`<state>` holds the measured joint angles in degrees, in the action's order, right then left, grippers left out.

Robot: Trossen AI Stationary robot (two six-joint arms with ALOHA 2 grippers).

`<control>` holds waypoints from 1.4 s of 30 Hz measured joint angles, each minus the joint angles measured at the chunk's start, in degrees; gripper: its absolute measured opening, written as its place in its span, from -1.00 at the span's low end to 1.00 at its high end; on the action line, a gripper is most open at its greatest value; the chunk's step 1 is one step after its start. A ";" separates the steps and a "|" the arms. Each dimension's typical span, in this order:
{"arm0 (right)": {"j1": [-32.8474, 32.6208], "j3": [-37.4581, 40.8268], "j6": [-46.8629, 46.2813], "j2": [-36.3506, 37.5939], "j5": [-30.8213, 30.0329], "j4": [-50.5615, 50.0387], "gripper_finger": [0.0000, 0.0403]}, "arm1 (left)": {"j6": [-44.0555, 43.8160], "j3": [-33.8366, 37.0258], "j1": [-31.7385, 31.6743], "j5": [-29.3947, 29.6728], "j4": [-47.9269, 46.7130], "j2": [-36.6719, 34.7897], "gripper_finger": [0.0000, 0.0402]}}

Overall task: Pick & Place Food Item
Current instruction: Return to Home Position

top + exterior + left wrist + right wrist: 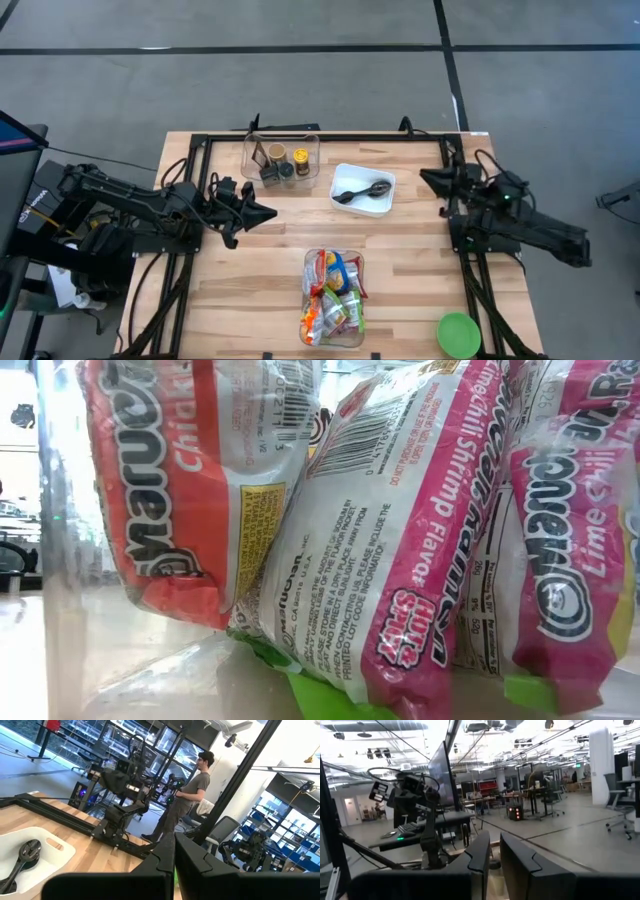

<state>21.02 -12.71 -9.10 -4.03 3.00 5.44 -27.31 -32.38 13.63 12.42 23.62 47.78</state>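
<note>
Overhead: spoons [377,187] in white bin [372,207] | low view: noodle packs [400,530] close up

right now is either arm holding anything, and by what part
Nothing is held: the left gripper and the right gripper are both empty, jaws shut.

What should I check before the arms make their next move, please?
1. Left tool empty and clear of the bins: ok.
2. Right tool empty, at the table's right side: ok.
3. Black spoons lie inside the white bin: ok.
4. Noodle packs sit inside the near transparent bin: ok.
5. Green disc at the table's corner, whether it needs sorting: cannot tell.
6. Person stands beyond the table, away from both arms: ok.
</note>
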 joint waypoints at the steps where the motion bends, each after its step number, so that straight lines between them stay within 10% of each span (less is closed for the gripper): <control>1: 0.00 1.32 -0.16 0.00 -0.01 1.44 -0.80 | 0.08 0.00 0.01 0.10 0.00 0.00 -1.00; 20: 0.00 8.57 -5.51 -0.17 0.00 -2.24 -0.80 | 6.34 -0.01 -2.10 -0.23 4.02 -1.65 -1.00; 42: 0.00 8.55 -5.51 -0.17 0.00 -3.94 -0.80 | 25.57 -0.07 -6.10 -0.20 -14.24 -39.50 -1.00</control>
<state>21.02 -4.16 -14.61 -4.21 3.01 1.50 -1.74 -32.45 7.53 12.21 9.37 8.28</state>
